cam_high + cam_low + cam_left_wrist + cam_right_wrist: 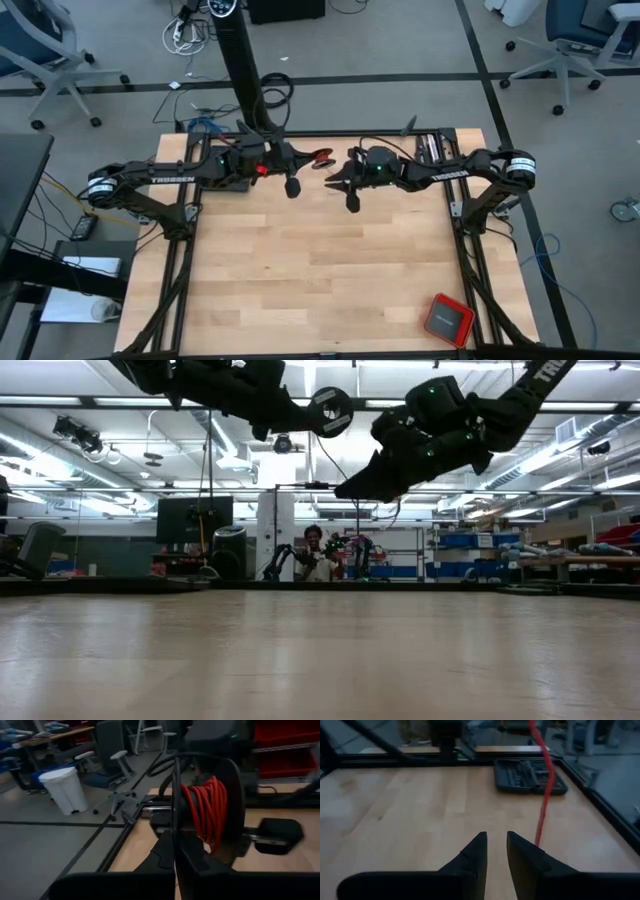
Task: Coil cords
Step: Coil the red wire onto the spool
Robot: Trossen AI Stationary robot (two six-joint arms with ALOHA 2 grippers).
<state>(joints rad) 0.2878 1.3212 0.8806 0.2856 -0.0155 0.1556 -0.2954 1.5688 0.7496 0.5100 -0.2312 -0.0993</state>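
Note:
A black spool [231, 795] wound with the thin red cord [207, 810] hangs high over the far middle of the table [320, 270], with my left gripper [305, 158] shut on it. One strand of the cord [545, 785] leaves the spool and runs down past my right gripper [496, 850]. That gripper [335, 180] hovers just right of the spool, tipped slightly down. Its fingers stand a narrow gap apart with nothing between them. The strand passes the outer side of one finger [530, 857]; I cannot tell whether it touches. My left gripper pinches the thin rim of one spool flange [176, 827] between its two fingers. The fingers come in nearly level from the table's left. The spool is lifted clear of the table, its flanges standing on edge.
A red square box with a dark top [447, 318] lies at the near right corner. A black tool case [527, 777] lies flat near the table's far edge. The middle and near left of the wooden top are bare. Chairs and a person [312, 550] are beyond the table.

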